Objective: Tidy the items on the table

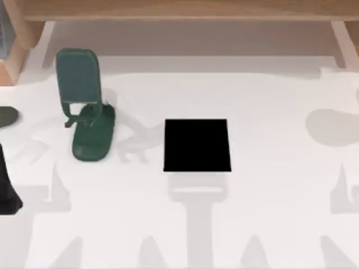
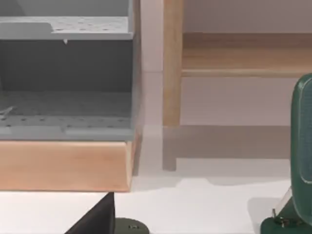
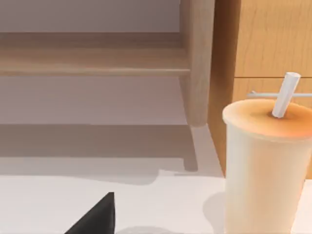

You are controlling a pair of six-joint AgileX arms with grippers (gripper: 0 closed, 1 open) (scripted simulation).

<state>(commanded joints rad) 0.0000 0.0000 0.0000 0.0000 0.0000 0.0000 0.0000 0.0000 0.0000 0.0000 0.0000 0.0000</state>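
The items are in view. The white table (image 1: 269, 224) carries a dark green phone stand (image 1: 87, 112) at the left and a black square pad (image 1: 197, 144) near the middle. My left arm (image 1: 7, 188) is a black shape at the table's left edge, with a dark oval item (image 1: 5, 116) just beyond it. A black piece of my left gripper (image 2: 97, 217) points toward the back left corner, with the phone stand (image 2: 297, 161) off to its side. My right gripper (image 3: 97, 217) is low over the table near a cup.
A light wooden shelf (image 1: 179, 8) runs along the back. A grey perforated rack (image 2: 63, 83) on a wooden base stands at the back left. A pale cup with a straw (image 3: 263, 165) stands before a wooden drawer unit (image 3: 273, 44).
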